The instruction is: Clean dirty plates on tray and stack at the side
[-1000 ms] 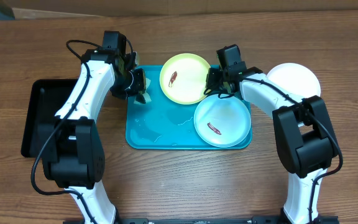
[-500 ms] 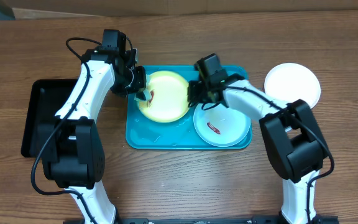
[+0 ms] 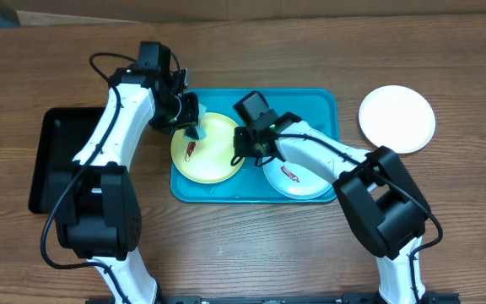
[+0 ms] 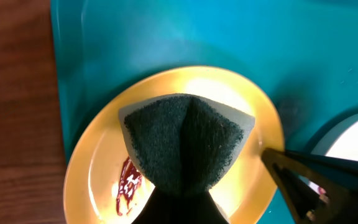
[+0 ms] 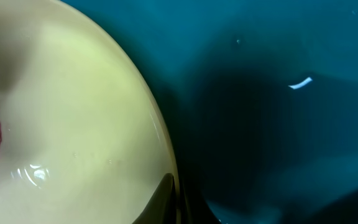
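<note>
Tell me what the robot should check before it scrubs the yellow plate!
1. The yellow-green plate lies inside the tray: ok.
2. The right gripper pinches the plate's rim: ok.
3. The left gripper holds the sponge: ok.
4. The sponge covers the red smear: not ok, the smear shows beside it.
5. The sponge presses on the plate: cannot tell.

Brown wood-grain table (image 3: 243, 253) under even light.
</note>
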